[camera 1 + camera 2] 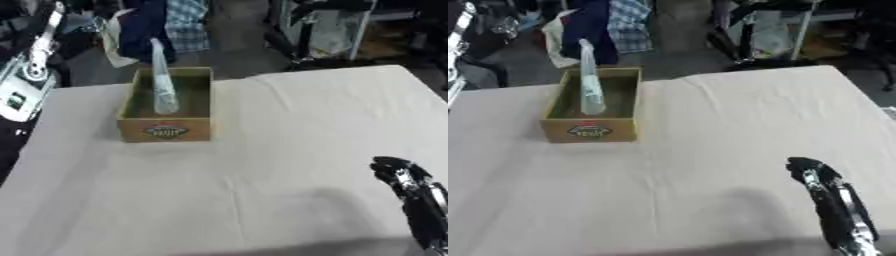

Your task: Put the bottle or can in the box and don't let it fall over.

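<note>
A clear plastic bottle stands upright inside a shallow brown cardboard box with a label on its front, at the far left of the white-clothed table. The bottle rises well above the box rim, and nothing is touching it. My right hand hovers near the lower right corner, far from the box. Its fingers are relaxed, point roughly level, and hold nothing. My left hand shows in both views.
My white and silver left arm is raised off the table's far left corner. Hanging clothes and chair legs lie beyond the far edge. Bare cloth stretches between the box and my right hand.
</note>
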Controlling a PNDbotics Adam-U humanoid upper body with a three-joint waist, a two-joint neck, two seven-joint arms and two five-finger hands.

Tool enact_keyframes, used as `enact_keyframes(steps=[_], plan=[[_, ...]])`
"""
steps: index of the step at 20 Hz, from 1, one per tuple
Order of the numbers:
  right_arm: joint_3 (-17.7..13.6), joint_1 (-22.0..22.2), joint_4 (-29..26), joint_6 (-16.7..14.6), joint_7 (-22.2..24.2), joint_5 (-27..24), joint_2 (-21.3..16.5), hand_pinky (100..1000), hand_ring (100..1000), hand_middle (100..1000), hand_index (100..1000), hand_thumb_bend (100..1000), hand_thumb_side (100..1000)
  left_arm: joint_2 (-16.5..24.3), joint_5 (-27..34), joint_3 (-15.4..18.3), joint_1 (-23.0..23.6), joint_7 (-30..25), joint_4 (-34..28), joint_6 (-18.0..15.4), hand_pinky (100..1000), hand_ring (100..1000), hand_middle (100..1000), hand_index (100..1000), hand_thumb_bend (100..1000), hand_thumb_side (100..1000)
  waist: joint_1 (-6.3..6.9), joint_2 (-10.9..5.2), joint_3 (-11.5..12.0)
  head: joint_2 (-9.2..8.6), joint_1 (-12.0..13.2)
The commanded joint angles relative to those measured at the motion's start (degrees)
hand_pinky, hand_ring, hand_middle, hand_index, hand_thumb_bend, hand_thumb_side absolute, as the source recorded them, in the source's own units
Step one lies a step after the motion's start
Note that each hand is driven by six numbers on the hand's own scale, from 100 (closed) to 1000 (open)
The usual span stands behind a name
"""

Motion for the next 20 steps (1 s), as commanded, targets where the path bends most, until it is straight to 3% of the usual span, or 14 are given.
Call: enact_keyframes(steps=[1,6,12,20], plan=[[-0.63,-0.73,-0.65,0.01,-0.39,-0.22,-0.46,884,804,735,723,100,638,-1.92,9.27,3.98,5.40,-0.10,-12.71,0.29,914,958,967,908,100,697,-0.25,-0.09,0.67,0.31,0.05],[-0.81,-0.64,-0.69,0.03,-0.54,-0.38,-0.08,884,804,735,723,100,640,-12.90,12.71,9.85,16.60,0.63,-23.02,-0.14,911,934,943,891,100,758,-0.81,0.09,1.87,0.32,0.79],[-0.69,-0.57,-0.69,0.06,-0.42,-0.51,0.26,885,804,735,723,100,640,-24.19,14.20,10.59,23.08,1.45,-25.33,0.52,914,930,940,883,100,836,-1.20,0.03,2.79,0.32,2.25],[-0.63,-0.47,-0.65,0.09,-0.36,-0.59,0.17,884,805,735,723,100,641,-27.06,16.67,8.35,25.40,1.20,-23.69,2.06,909,918,928,871,100,859,-1.33,0.11,3.25,0.32,4.25]])
